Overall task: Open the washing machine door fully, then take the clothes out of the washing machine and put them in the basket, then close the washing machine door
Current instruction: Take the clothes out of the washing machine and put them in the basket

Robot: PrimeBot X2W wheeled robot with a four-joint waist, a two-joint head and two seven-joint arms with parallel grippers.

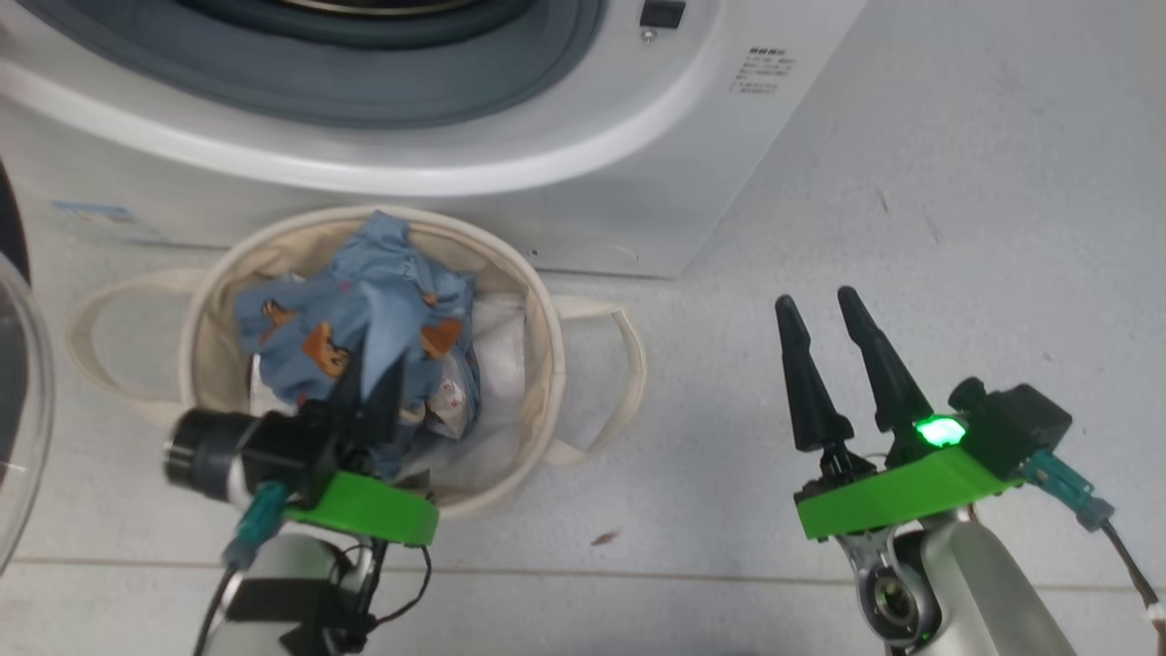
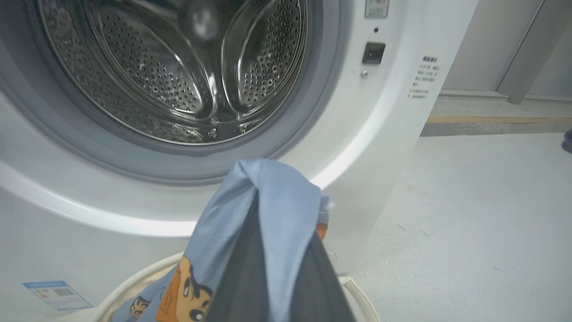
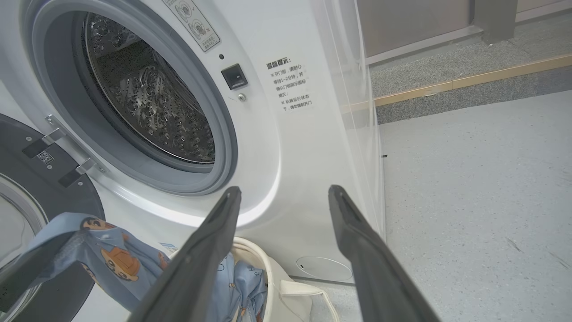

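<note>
Two claws, one full, one empty.
Left gripper [image 1: 373, 401] clenched on the clothes [image 1: 364, 301] over the basket [image 1: 547, 364] before the washing machine [image 1: 547, 137]; right gripper [image 1: 817, 297] spread wide above the floor [image 1: 911, 228]; door [image 3: 18, 147] open at left.

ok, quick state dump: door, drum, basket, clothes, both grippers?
washing machine door: open, swung out on the left
washing machine: drum looks empty in what shows
basket: upright on the floor before the machine, clothes inside
clothes: bunched, top pinched and lifted, rest trailing into the basket
left gripper: jaws shut on the clothes
right gripper: jaws open, empty
</note>
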